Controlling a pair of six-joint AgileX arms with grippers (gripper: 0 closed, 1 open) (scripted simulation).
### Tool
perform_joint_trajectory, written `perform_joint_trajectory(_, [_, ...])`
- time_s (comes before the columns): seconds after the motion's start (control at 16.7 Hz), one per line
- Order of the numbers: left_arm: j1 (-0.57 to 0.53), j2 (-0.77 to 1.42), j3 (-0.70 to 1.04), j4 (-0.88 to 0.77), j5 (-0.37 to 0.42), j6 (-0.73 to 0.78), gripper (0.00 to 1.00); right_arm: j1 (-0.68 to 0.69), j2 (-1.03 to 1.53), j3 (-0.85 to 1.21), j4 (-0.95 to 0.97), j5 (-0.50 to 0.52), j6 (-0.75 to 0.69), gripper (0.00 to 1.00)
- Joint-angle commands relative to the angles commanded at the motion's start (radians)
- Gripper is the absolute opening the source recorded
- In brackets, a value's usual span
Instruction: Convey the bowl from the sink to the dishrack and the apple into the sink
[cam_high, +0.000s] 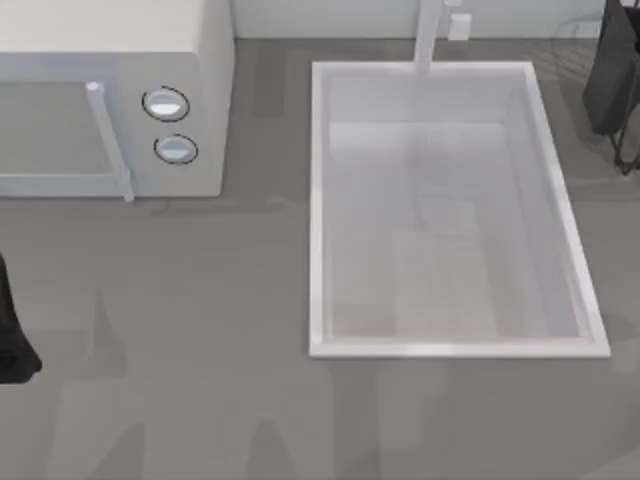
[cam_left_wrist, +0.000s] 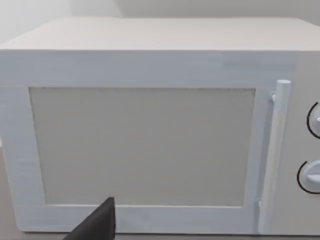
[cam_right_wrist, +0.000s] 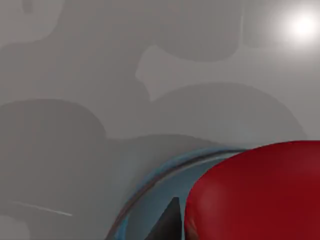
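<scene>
- The right arm is out of the top view: the left arm (cam_high: 12, 340) at the left edge, the dishrack at the far right.
- Sink (cam_high: 320, 200) lies between them, basin bare.
- Right wrist view: the apple (cam_right_wrist: 260, 192) sits close beside a dark fingertip (cam_right_wrist: 170, 222), over the bowl (cam_right_wrist: 150, 192); whether the fingers hold it, I cannot tell.
- Left wrist view: one fingertip (cam_left_wrist: 97, 225) before the microwave (cam_left_wrist: 150, 65); spread unclear.

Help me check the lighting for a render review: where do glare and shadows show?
Right wrist view: a bright glare spot on the grey surface, with soft overlapping shadows above the apple and bowl. Top view: faint arm shadows on the table below the sink.
</scene>
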Motion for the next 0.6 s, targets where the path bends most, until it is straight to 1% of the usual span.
perform_joint_trajectory(0.24, [0.0, 0.0, 0.0, 0.0, 0.0, 0.0, 1.0, 0.162, 0.046, -0.048, 0.33, 0.11, 0.058, 0.0])
perform_joint_trajectory(0.6, [0.0, 0.0, 0.0, 0.0, 0.0, 0.0, 1.0, 0.46, 0.123, -0.17, 0.942, 0.318, 0.163, 0.0])
